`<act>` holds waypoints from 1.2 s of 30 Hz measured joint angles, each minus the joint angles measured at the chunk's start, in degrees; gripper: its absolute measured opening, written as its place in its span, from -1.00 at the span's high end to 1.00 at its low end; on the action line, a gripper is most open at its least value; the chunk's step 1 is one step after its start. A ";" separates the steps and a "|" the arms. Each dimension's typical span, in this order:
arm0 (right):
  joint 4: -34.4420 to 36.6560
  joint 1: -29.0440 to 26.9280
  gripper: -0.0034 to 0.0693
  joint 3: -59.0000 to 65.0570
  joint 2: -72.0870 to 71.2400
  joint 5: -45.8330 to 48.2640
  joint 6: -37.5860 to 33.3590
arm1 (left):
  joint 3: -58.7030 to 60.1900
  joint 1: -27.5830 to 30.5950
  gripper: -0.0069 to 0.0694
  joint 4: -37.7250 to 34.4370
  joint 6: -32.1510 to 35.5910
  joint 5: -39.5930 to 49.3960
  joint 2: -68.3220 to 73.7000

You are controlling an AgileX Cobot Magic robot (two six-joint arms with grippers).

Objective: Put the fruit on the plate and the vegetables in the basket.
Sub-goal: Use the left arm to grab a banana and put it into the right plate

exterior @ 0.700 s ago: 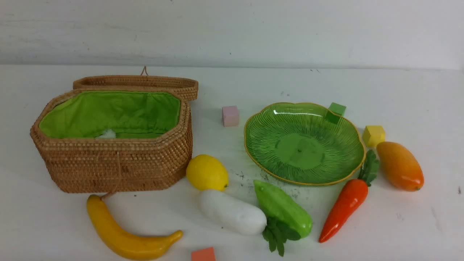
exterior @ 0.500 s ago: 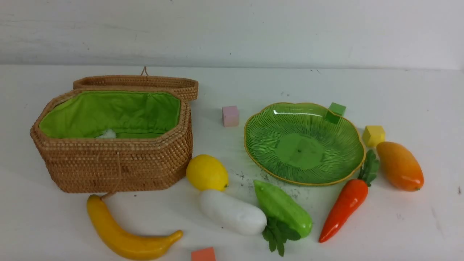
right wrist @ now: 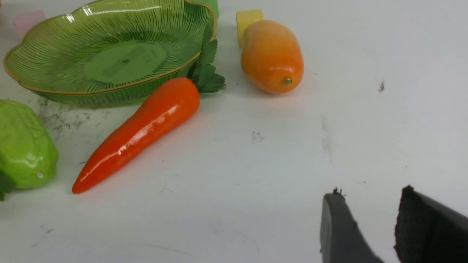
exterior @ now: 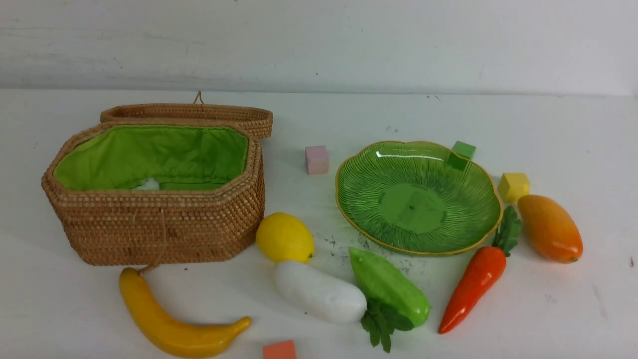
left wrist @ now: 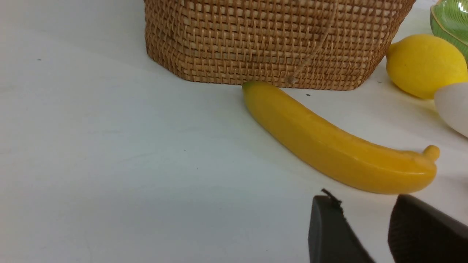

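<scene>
Worktop: a plain white worktop (exterior: 548, 319) with a few dark scuffs near the plate; it carries everything

Basket: a large octagonal tan wicker basket (exterior: 159, 229) with bright green cloth lining, on the left, its hinged wicker lid (exterior: 189, 113) thrown back behind it; none of the vegetables is inside

Plate: a shallow translucent green dish (exterior: 398, 174) with ribbed surface and wavy gold rim, right of centre, bare of fruit

Banana: a long curved yellow toy banana (exterior: 164, 324) on the worktop in front of the basket, one end at the foot of its front wall

Carrot: an orange toy carrot (exterior: 473, 286) lying at a slant, its green leaves against the plate's right rim

Radish: a white oblong toy radish (exterior: 319, 294) close against the lemon on one end and the gourd on the other

Gourd: a light-green ridged toy gourd (exterior: 389, 286), just in front of the plate

Mango: an oval orange-yellow toy mango (exterior: 551, 229), right of the plate

Lemon: a round yellow toy lemon (exterior: 285, 238) beside the basket's near right corner

Cubes: small pink (exterior: 317, 159), green (exterior: 462, 152), yellow (exterior: 514, 186) and salmon (exterior: 279, 350) blocks scattered about

Left pincer (left wrist: 365, 199): jaws partly apart, nothing between them — near the banana's stalk end

Right pincer (right wrist: 371, 193): jaws partly apart, holding nothing — over bare worktop
</scene>
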 joint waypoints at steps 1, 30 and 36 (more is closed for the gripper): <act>0.00 0.00 0.24 0.00 0.00 0.00 0.00 | 0.00 0.00 0.19 0.07 0.00 -0.33 0.00; 14.71 0.00 0.24 0.54 0.00 -14.55 8.63 | -31.72 0.00 0.85 -22.59 -1.06 21.97 17.91; 22.36 0.00 0.26 0.54 0.00 -21.19 11.10 | -39.22 0.00 0.85 -23.54 7.35 26.50 32.23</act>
